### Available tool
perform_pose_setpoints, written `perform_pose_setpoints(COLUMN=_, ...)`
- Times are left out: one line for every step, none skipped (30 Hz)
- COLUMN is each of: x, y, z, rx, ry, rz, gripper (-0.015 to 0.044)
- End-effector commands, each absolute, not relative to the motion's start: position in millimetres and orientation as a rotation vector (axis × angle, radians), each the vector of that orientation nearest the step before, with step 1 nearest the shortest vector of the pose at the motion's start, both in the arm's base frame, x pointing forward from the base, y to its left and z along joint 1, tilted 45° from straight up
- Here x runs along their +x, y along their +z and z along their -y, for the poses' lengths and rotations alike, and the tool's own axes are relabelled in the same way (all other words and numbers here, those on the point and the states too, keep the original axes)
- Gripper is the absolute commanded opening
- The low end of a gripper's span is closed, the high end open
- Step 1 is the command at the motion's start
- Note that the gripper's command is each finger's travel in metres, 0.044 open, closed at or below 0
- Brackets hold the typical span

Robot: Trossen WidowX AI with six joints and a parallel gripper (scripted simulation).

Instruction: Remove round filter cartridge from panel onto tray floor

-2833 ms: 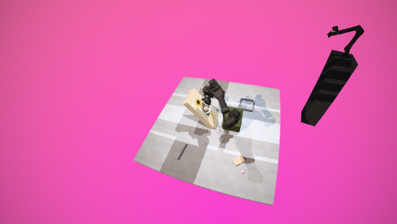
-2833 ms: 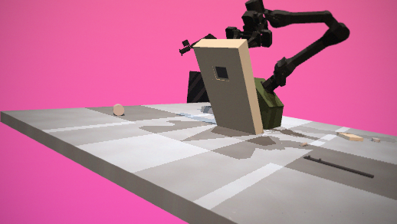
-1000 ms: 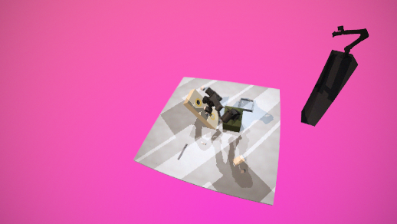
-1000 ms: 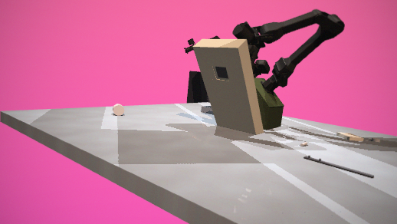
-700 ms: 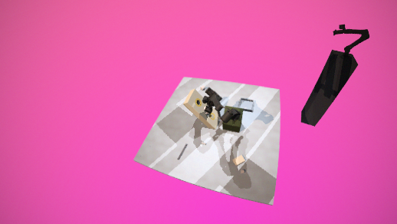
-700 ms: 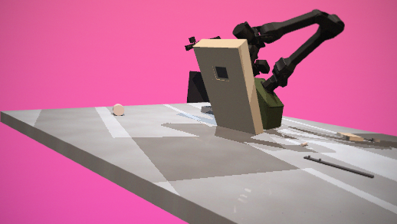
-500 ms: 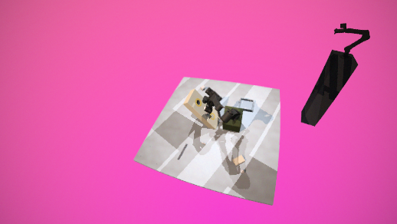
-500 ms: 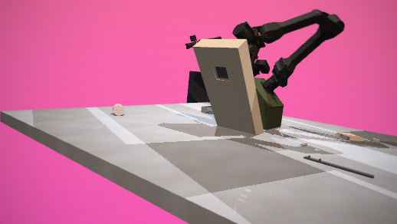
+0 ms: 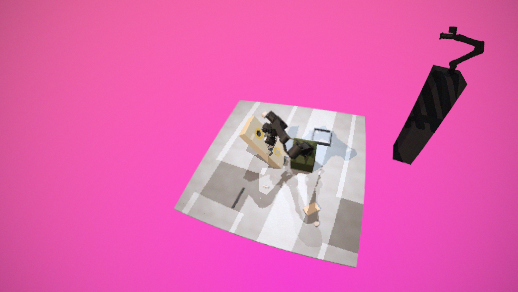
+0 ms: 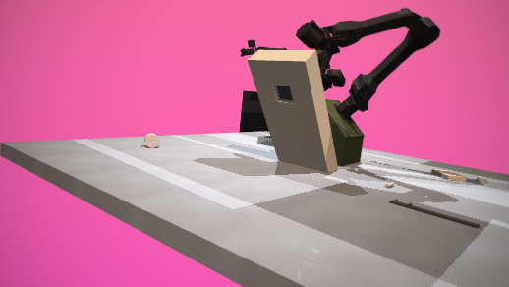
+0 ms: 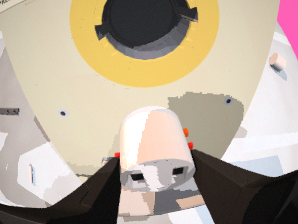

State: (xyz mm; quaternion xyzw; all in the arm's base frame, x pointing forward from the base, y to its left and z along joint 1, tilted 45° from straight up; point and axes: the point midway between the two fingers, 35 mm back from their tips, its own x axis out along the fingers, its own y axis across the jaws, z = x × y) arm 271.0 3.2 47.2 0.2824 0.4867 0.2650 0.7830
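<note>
The pale pink round cartridge (image 11: 155,132) is out of the panel's upper round opening. Its slotted face is toward the wrist camera, and red and orange lugs show at its sides. My gripper (image 11: 155,160) is shut on it, one dark finger on each side. Whether the cartridge touches the panel below the opening cannot be told. The tilted service panel (image 9: 264,149) (image 10: 290,133) (image 11: 240,60) has a yellow-ringed, notched dark opening (image 11: 145,22), with nothing in it. It hides the fingers in the exterior view. The dark-rimmed tray (image 9: 314,137) lies beyond the green base.
The green base block (image 9: 303,162) (image 10: 348,147) stands beside the panel. A dark rod (image 9: 238,198) (image 10: 434,213) and a tan block (image 9: 312,208) (image 10: 449,175) lie on the table. A pale cylinder (image 10: 151,141) (image 11: 276,61) lies on the panel's other side.
</note>
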Motion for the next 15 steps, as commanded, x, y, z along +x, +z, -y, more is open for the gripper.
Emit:
perform_pose_setpoints(x=271, y=56, z=10, rx=0.605, ry=0.564, rz=-1.045, gripper=0.0)
perform_pose_setpoints(x=270, y=58, z=14, rx=0.604, ry=0.563, rz=-1.046, gripper=0.0)
perform_pose_setpoints(x=269, y=61, z=18, rx=0.603, ry=0.562, rz=-1.047, gripper=0.0)
perform_pose_setpoints(x=267, y=64, z=21, rx=0.602, ry=0.561, rz=-1.048, gripper=0.0)
perform_pose_setpoints(x=266, y=67, z=25, rx=0.602, ry=0.56, rz=-1.049, gripper=0.0)
perform_pose_setpoints(x=264, y=70, z=28, rx=0.602, ry=0.56, rz=-1.05, gripper=0.0)
perform_pose_setpoints(x=263, y=73, z=32, rx=0.602, ry=0.56, rz=-1.05, gripper=0.0)
perform_pose_setpoints(x=261, y=76, z=35, rx=0.602, ry=0.56, rz=-1.05, gripper=0.0)
perform_pose_setpoints(x=259, y=79, z=39, rx=0.602, ry=0.56, rz=-1.05, gripper=0.0)
perform_pose_setpoints(x=257, y=82, z=42, rx=0.602, ry=0.561, rz=-1.05, gripper=0.0)
perform_pose_setpoints(x=255, y=85, z=45, rx=0.603, ry=0.561, rz=-1.05, gripper=0.0)
perform_pose_setpoints(x=253, y=89, z=48, rx=0.604, ry=0.562, rz=-1.049, gripper=0.0)
perform_pose_setpoints(x=251, y=92, z=51, rx=0.605, ry=0.563, rz=-1.049, gripper=0.0)
perform_pose_setpoints(x=249, y=96, z=54, rx=0.606, ry=0.565, rz=-1.048, gripper=0.0)
perform_pose_setpoints(x=247, y=100, z=57, rx=0.607, ry=0.566, rz=-1.046, gripper=0.0)
